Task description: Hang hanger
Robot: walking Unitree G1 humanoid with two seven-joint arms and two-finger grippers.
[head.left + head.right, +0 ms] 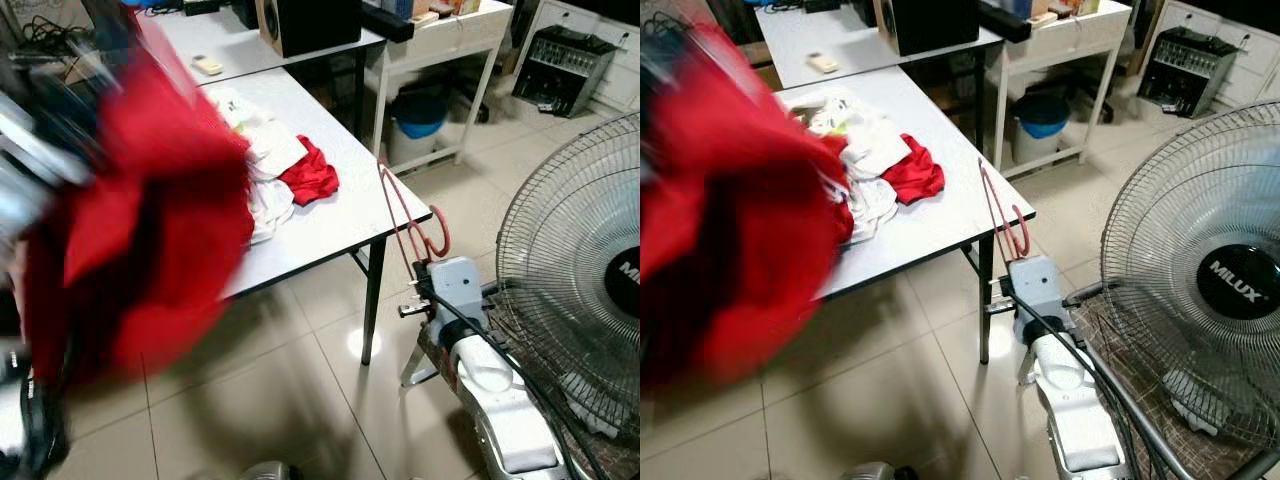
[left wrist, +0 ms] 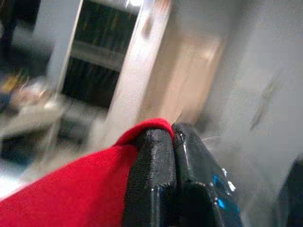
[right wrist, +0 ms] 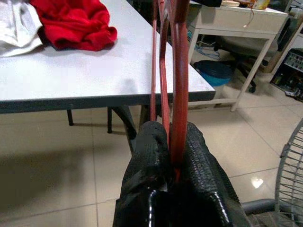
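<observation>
right pincer (image 3: 171, 156) clamped around hanger (image 3: 166, 71)

One hanger (image 1: 405, 215), two tables (image 1: 340, 215), one fan (image 1: 575, 290).

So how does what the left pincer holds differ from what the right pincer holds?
The left pincer is shut on a red garment, soft cloth hanging in a large blurred mass; the right pincer is shut on a red hanger, thin, rigid and standing upright. The garment hangs over the near end of the table; the hanger is off its corner, by the fan. Both are red and firmly clamped.
</observation>
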